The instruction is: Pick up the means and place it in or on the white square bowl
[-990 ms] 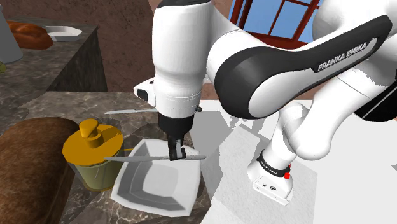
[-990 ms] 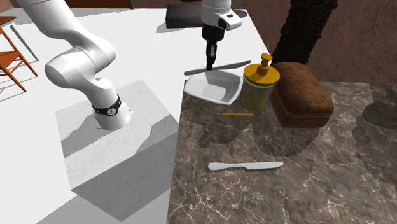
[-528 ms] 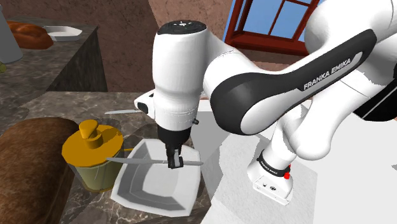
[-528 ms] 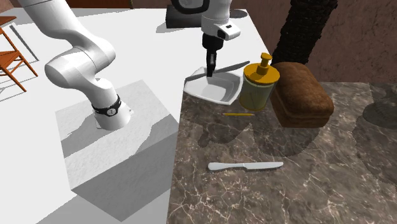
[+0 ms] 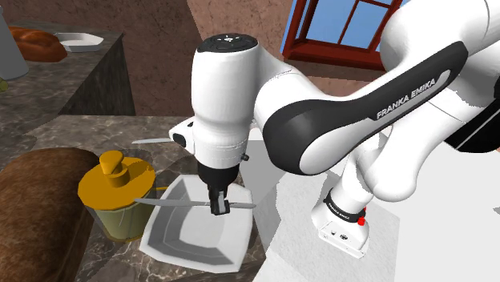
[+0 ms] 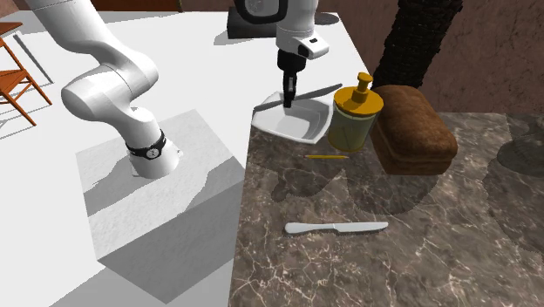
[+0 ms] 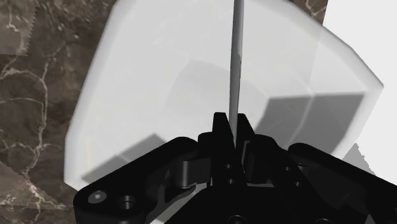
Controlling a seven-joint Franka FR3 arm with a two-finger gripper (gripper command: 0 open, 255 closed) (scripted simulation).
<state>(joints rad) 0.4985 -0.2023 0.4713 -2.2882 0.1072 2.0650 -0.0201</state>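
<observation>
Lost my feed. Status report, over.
Gripper shut on grey knife. Knife level over white square bowl. Yellow-lidded jar close by one knife end.

- Knives: two. One grey knife (image 5: 172,202) (image 6: 266,105) (image 7: 236,57) clamped in the gripper (image 5: 218,207) (image 6: 288,100) (image 7: 232,127), and one pale knife (image 6: 336,228) flat on the marble counter (image 6: 392,262).
- White square bowl (image 5: 172,240) (image 6: 279,126) (image 7: 127,63): one.
- Yellow-lidded jar (image 5: 116,188) (image 6: 355,113): one.
- Brown loaf (image 5: 36,208) (image 6: 414,131): one beside the jar. A second loaf (image 5: 36,44) possibly lies on the far counter, too distant to confirm.
- Thin yellow stick (image 6: 327,157): one.
- Wooden chair (image 6: 16,78): one, cut off by the frame.
- Robot arm (image 5: 336,120) (image 6: 105,87): one.
</observation>
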